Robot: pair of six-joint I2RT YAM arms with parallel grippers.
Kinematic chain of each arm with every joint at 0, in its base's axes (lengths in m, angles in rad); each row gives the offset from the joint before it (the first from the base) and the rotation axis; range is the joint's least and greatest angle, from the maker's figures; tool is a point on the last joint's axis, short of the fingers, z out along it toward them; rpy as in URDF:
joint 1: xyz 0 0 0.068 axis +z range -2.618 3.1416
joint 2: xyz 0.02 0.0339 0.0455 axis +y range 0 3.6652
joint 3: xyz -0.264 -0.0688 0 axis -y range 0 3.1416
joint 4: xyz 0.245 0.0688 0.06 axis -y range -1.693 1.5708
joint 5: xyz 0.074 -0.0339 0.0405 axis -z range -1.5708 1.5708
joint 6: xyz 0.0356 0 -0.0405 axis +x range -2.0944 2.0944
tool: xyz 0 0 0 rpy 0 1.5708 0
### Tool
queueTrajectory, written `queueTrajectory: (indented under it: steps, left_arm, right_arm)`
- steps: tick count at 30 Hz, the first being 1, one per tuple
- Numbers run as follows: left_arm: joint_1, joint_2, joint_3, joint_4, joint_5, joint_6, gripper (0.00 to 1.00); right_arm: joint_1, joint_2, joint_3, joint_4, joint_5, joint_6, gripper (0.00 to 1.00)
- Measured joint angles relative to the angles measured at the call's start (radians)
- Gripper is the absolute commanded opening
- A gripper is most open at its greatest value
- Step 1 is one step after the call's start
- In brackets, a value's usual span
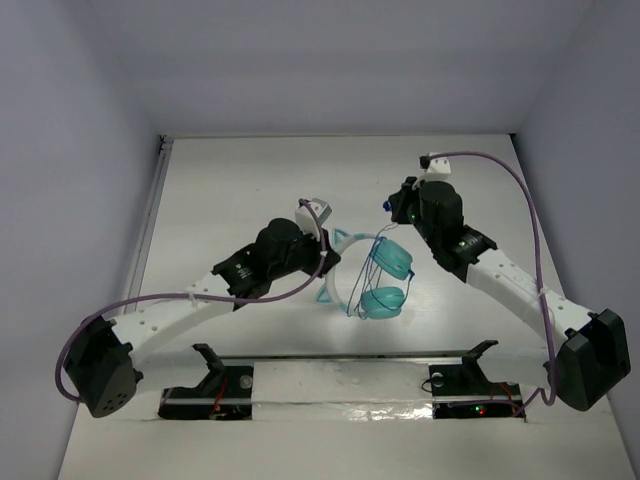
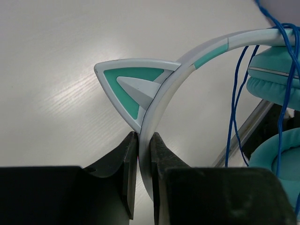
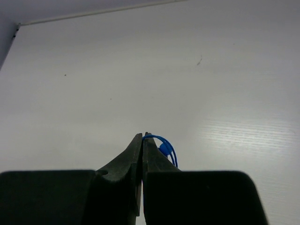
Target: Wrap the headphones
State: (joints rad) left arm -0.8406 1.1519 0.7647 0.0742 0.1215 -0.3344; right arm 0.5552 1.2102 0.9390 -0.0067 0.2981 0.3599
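**Both pincers clenched: left on the headband, right on the cord**

Left pincer [image 2: 144, 136] is grasping the headphones [image 1: 383, 282] by the pale headband [image 2: 187, 65]. The band runs edge-on through the jaws, pinched from both sides with no gap showing.

Just past the left fingertips a triangular teal-and-grey cat ear [image 2: 133, 84] stands on the band's outer side. From there the band arcs away from the tips and over to the pincer's right.

The two teal cups [image 2: 276, 84] sit off to the right of the left pincer, one above the other in its wrist view. Several strands of thin blue cord [image 2: 234, 108] run down in front of them.

Right pincer [image 3: 142, 136] is also clamped tight, jaws touching. A small loop of cord with a blue bead pokes out just right of its tips. The cord looks nipped between them.

From above, the cups lie between the two pincers, nearer the arm bases than either tip. The cord runs from the cups up toward the right pincer.

I can't tell whether the cups touch the white table [image 1: 240, 180] or hang just above it.
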Motion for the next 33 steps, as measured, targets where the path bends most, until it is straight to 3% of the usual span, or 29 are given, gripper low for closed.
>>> queueTrajectory:
  steps: [7,10,11,14,18,21,23,25,27,31,32,33]
  left_arm:
    - [0.018,-0.038,0.14,-0.022,-0.019,0.001,0.0]
    - [0.033,-0.036,0.179,-0.035,-0.033,0.0,0.0]
    - [0.038,-0.034,0.187,-0.04,-0.034,0.0,0.0]
    - [0.058,-0.027,0.209,-0.043,-0.039,-0.012,0.0]
    - [0.101,-0.026,0.224,-0.059,-0.034,-0.031,0.0]
    - [0.138,-0.026,0.241,-0.092,-0.03,-0.041,0.0]
    - [0.164,-0.023,0.26,-0.117,-0.024,-0.044,0.0]
    - [0.183,-0.019,0.284,-0.142,-0.021,-0.046,0.0]
    - [0.193,-0.011,0.317,-0.173,-0.023,-0.046,0.0]
    - [0.195,0.024,0.418,-0.249,-0.026,-0.039,0.0]
    - [0.195,0.035,0.446,-0.266,-0.028,-0.036,0.0]
    - [0.195,0.045,0.472,-0.28,-0.03,-0.031,0.0]
  right_arm:
    - [0.0,-0.046,-0.105,0.034,-0.12,0.124,0.01]
    - [0.0,-0.068,-0.135,0.068,-0.178,0.196,0.26]
    - [0.0,-0.076,-0.14,0.07,-0.192,0.22,0.39]
    - [0.0,-0.105,-0.145,0.074,-0.204,0.274,0.56]
    - [0.0,-0.167,-0.145,0.058,-0.178,0.316,0.67]
    - [-0.005,-0.222,-0.145,0.036,-0.135,0.321,0.67]
    - [-0.006,-0.249,-0.145,0.029,-0.113,0.317,0.57]
    - [-0.006,-0.264,-0.147,0.029,-0.095,0.304,0.15]
    - [-0.006,-0.273,-0.167,0.055,-0.092,0.291,0.0]
    - [-0.006,-0.286,-0.281,0.151,-0.191,0.222,0.0]
    - [-0.007,-0.286,-0.314,0.178,-0.229,0.198,0.05]
    - [-0.007,-0.286,-0.344,0.204,-0.259,0.177,0.22]
